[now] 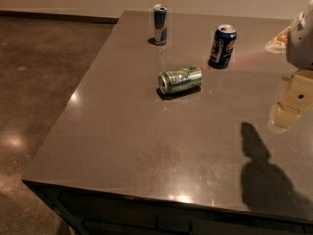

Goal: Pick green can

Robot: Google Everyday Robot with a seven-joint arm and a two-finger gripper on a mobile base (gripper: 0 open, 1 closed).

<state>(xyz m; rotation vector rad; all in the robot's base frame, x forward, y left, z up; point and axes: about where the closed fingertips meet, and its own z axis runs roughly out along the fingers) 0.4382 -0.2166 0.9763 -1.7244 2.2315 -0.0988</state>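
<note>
- Roll risk: green can [181, 79] lies on its side near the middle of the counter [122, 146], silver top facing left. Any nudge on its curved wall could set it rolling fwd or back, away from the grasp.
- Gripper [289, 104] hangs at the far right of the view, above the counter and well apart from the can. Its fingers are apart. If it arrives closed, it'd shove the can rather than straddle it.
- Wrong-target or collision risk: 2 other cans stand upright behind. The dark blue can [222, 45] is near, back-right of the green one, and the slim blue-and-silver can [160, 24] is farther back. A reach from the right passes close to the dark blue can and could tip it.
- Slip risk: body looks shiny and round, so an off-centre squeeze could squirt it out.
</note>
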